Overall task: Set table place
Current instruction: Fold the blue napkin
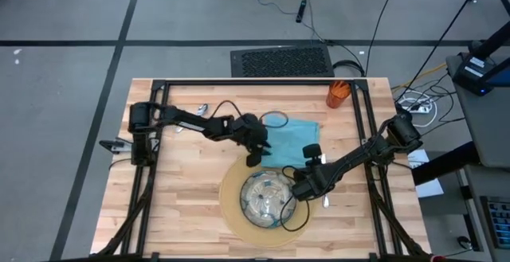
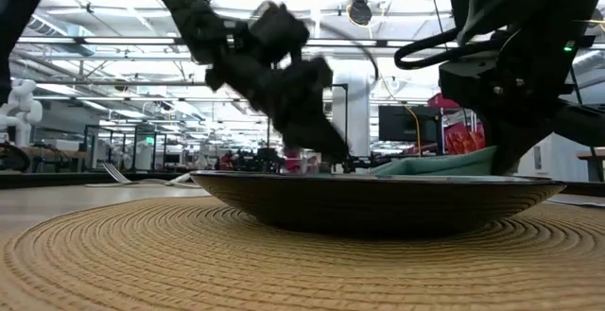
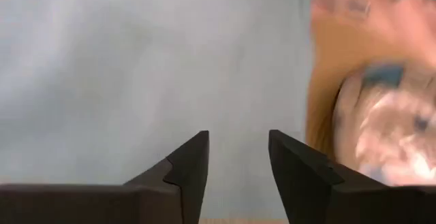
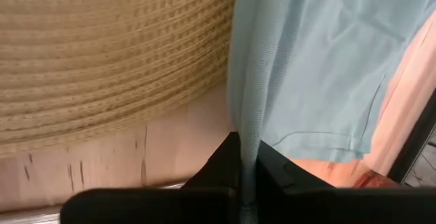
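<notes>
Hovering over the napkin [image 1: 291, 138], the left gripper [image 3: 238, 159] has its jaws narrowly parted and empty, with teal cloth filling its view and the mat and bowl off to one side. The right gripper [image 4: 243, 176] is clamped on a fold of the same napkin, just right of the bowl [image 1: 269, 197], which sits on the mat [image 1: 233, 184].

Risks, judged from this: with one arm pinching the cloth and the other so close above it, a pull could drag the napkin under the left fingers or bunch it against the bowl's rim. The two arms nearly meet at the far edge of the mat, so a careless swing could knock them together or nudge the bowl off centre. A thin fold could also slip free.

On the surface [image 1: 183, 206], cutlery [image 1: 199, 109] lies far left, the cup [image 1: 338, 94] stands at the far right corner, and a utensil [image 1: 325, 201] lies right of the mat. Beyond it are a grey floor, cables and a lit hall.
</notes>
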Available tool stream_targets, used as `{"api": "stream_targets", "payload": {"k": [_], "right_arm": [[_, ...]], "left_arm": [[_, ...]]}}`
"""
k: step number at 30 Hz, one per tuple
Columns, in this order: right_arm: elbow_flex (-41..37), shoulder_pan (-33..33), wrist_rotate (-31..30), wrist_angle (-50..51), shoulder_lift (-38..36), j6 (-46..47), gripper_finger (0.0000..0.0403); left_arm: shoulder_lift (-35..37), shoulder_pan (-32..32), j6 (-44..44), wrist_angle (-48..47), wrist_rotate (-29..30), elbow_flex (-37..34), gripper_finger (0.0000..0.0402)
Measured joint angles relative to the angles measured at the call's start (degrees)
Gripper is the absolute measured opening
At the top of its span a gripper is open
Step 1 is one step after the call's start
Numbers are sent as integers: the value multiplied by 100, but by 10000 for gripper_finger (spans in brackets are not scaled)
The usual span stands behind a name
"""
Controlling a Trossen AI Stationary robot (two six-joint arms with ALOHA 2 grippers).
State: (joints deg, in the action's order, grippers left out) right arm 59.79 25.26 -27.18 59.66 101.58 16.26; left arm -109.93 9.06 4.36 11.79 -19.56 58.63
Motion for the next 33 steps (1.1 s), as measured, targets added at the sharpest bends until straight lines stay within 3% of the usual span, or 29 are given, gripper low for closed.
{"api": "stream_targets", "payload": {"k": [9,19,33], "right_arm": [[-22,50,-101,-259,-2,-1,0],[-22,72,-101,-419,-2,1,0],[-22,74,-118,-456,-4,-21,0]], "left_arm": [[293,99,-118,624,426,24,187],[-417,496,-15,1335,387,310,199],[-1407,493,-214,616,336,1582,199]]}}
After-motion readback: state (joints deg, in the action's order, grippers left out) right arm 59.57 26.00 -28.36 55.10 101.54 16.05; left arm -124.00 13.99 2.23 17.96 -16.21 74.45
